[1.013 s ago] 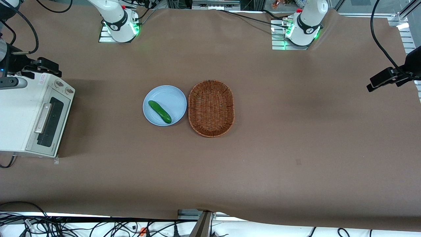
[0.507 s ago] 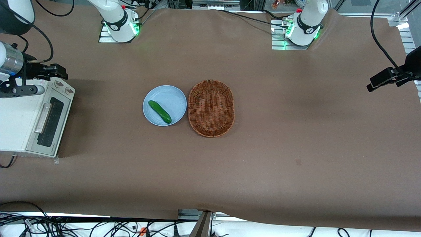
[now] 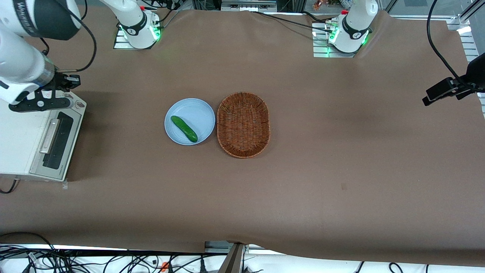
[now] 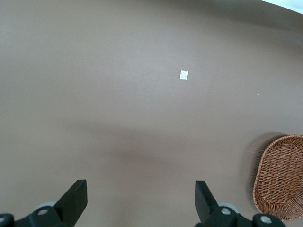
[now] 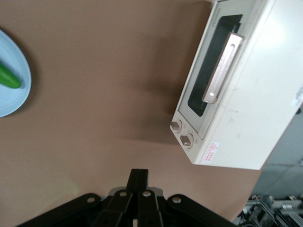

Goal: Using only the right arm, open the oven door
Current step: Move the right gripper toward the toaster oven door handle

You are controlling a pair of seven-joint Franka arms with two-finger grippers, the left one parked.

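Note:
The oven door [image 3: 57, 146] is a silver-framed flap with a dark window and a bar handle [image 3: 50, 135]. It lies closed against the cream-white oven [image 3: 19, 140] at the working arm's end of the table. The right arm [image 3: 22, 64] reaches over the oven's knob end. Its black gripper [image 3: 70, 81] hangs above the table beside that end, farther from the front camera than the handle, and touches nothing. In the right wrist view the gripper [image 5: 139, 174] is shut and empty, with the oven door [image 5: 201, 90], its handle [image 5: 222, 68] and two knobs [image 5: 182, 133] ahead of it.
A light blue plate [image 3: 197, 112] holding a green cucumber [image 3: 184, 129] sits mid-table, next to an oval wicker basket [image 3: 243, 124]. The plate's rim [image 5: 14, 101] and the cucumber's end [image 5: 7, 78] also show in the right wrist view. Brown cloth covers the table.
The right arm has swung further into the front view above the oven. Its gripper has shifted a little toward the parked arm's end. The oven door has not moved.

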